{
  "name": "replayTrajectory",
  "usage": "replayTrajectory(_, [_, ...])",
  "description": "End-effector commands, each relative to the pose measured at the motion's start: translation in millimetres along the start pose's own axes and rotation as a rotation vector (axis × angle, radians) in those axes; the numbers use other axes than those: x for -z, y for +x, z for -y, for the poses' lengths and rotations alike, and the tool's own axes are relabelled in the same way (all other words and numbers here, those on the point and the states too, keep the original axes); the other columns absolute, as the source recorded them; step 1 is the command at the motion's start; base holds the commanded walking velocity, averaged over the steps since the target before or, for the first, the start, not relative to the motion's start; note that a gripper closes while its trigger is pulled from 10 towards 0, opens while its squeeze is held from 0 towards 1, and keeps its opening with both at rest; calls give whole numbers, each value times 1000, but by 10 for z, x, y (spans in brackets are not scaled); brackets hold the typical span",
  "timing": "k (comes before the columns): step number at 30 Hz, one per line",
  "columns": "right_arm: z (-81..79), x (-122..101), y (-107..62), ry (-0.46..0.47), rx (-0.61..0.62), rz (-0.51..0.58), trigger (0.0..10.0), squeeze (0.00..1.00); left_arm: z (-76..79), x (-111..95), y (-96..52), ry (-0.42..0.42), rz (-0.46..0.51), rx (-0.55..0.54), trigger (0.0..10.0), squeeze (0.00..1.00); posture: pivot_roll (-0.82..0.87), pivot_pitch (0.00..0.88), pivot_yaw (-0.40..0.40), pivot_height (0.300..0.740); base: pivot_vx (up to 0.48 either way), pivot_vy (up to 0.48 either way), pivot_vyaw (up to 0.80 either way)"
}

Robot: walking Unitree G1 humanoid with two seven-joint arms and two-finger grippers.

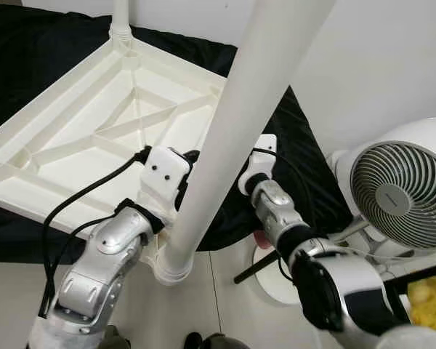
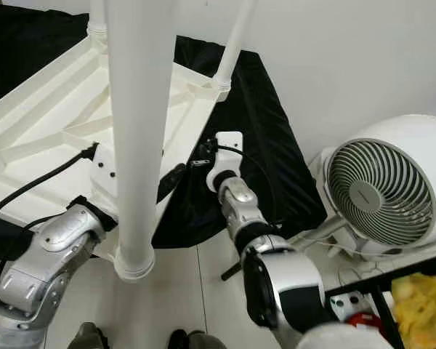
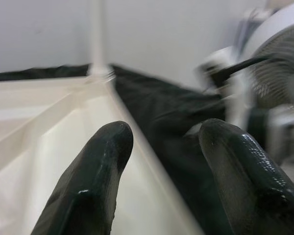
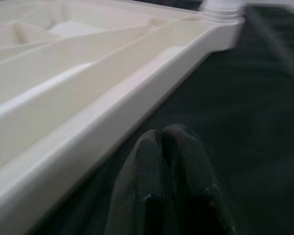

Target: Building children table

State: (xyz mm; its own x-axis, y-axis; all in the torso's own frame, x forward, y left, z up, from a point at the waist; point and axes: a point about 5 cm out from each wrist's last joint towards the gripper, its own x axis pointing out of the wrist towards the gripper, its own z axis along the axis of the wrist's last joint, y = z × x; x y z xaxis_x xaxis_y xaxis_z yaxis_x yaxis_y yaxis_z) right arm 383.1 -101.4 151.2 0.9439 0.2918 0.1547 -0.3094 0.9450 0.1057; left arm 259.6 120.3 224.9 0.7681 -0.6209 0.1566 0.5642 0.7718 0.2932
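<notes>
White plastic makes up the children's table [image 1: 94, 123], which lies upside down on a black cloth [image 2: 269, 138] spread over a work table, its ribbed underside facing up. Legs already stand in the corner sockets: a near leg [image 1: 225, 138] rising close past the head camera, a far leg [image 1: 121, 22] at the back corner, and a right-corner leg [image 2: 232, 43] beside the wall.

The left tool [image 3: 161, 161] sits over the table's near edge with its two fingers spread apart and nothing between them. The right tool [image 4: 164, 166] hovers low over the cloth just outside the tabletop's right rim [image 4: 137, 93], its fingers pressed together and empty.

The step in hand looks like seating the near leg in its socket [image 1: 171, 265], and the joint is in plain view just right of the left arm. To do it well, the left tool would close around the leg low down while the right steadies the rim, and any push would go straight along the leg, not sideways.

Room is tight on the right: a white fan [image 1: 403, 185] stands near the right arm's elbow, and the wall runs close behind the cloth. The table's near corner juts out past the work table's edge, high above the floor [image 1: 225, 298], where there is more room.
</notes>
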Motion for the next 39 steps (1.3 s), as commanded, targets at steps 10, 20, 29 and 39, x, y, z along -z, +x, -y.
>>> replayTrajectory(10, [489, -7, -456, -69, 95, 116, 10000, 0, -89, 125, -325, 18, -84, 200, 10000, 0, 114, 96, -226, 740, 0, 0, 0])
replayTrajectory(20, [618, -6, -757, -69, 113, 116, 10000, 1000, 16, 192, -672, -75, -186, 392, 10000, 0, 102, 75, -221, 740, 0, 0, 0])
replayTrajectory(29, [620, -54, -776, -82, 117, 92, 10000, 808, -38, 215, -858, -102, -260, 437, 10000, 0, 108, 74, -231, 740, 0, 0, 0])
replayTrajectory(39, [610, -69, -811, -87, 105, 69, 10000, 0, -187, 353, -986, -6, -402, 424, 10000, 0, 109, 74, -231, 740, 0, 0, 0])
